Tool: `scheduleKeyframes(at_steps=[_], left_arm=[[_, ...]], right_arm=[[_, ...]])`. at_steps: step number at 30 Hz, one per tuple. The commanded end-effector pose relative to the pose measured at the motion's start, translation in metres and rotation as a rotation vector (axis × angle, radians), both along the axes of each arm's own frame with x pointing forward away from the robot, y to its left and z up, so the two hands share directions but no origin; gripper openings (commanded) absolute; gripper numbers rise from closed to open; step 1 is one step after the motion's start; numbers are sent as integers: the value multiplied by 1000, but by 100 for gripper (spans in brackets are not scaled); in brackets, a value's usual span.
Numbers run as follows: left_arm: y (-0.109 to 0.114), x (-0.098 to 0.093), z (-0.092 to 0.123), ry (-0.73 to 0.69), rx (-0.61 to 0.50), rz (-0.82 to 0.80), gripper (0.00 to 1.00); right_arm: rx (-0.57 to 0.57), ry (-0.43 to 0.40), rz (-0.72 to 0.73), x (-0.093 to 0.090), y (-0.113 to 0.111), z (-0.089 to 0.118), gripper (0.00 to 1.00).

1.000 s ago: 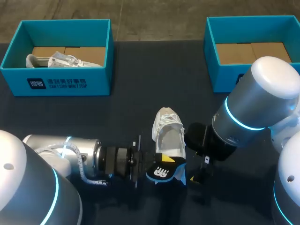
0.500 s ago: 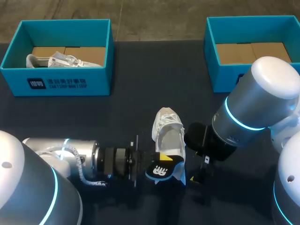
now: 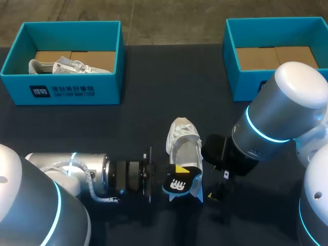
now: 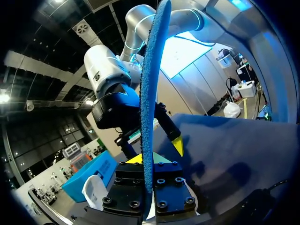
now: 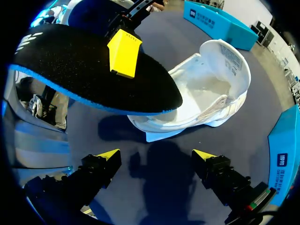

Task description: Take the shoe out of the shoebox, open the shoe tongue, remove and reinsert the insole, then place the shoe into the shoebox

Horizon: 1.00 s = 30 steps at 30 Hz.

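A white shoe (image 3: 183,139) lies on the dark table, toe away from me, its opening facing up (image 5: 206,96). My left gripper (image 3: 176,173) is shut on the black, blue-edged insole (image 3: 180,185), holding it just above the shoe's heel. In the left wrist view the insole (image 4: 151,93) stands edge-on between the left gripper (image 4: 149,164) fingers. One yellow fingertip (image 5: 124,58) presses on the insole (image 5: 89,70). My right gripper (image 5: 156,155) stands open near the shoe's heel side, touching nothing; in the head view it (image 3: 219,187) hangs just right of the insole.
A teal shoebox (image 3: 61,77) at the back left holds another white shoe (image 3: 66,65). A second teal shoebox (image 3: 241,77) at the back right shows only its cardboard floor. My right arm's big elbow (image 3: 287,102) overhangs that box's front.
The left gripper with the insole has shifted slightly to the right, toward the shoe's heel. The right arm and the shoe have kept still.
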State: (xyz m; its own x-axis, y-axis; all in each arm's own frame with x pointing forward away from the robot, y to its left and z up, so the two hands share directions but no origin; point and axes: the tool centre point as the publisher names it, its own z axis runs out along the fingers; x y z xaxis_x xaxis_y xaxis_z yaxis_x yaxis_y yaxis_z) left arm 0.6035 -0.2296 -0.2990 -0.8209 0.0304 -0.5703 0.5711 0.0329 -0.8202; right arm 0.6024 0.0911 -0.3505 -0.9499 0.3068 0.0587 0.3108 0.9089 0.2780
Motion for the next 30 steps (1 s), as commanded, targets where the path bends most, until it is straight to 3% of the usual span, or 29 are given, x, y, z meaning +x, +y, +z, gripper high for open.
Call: scheduleKeyframes(at_steps=[1,30], left_arm=[[-4,3,-3,0,0,3,0],[-9,17,-14,3,17,23,0]], right_arm=[[3,0,0,-1,-1,0,100],[3,0,0,-1,-1,0,100]])
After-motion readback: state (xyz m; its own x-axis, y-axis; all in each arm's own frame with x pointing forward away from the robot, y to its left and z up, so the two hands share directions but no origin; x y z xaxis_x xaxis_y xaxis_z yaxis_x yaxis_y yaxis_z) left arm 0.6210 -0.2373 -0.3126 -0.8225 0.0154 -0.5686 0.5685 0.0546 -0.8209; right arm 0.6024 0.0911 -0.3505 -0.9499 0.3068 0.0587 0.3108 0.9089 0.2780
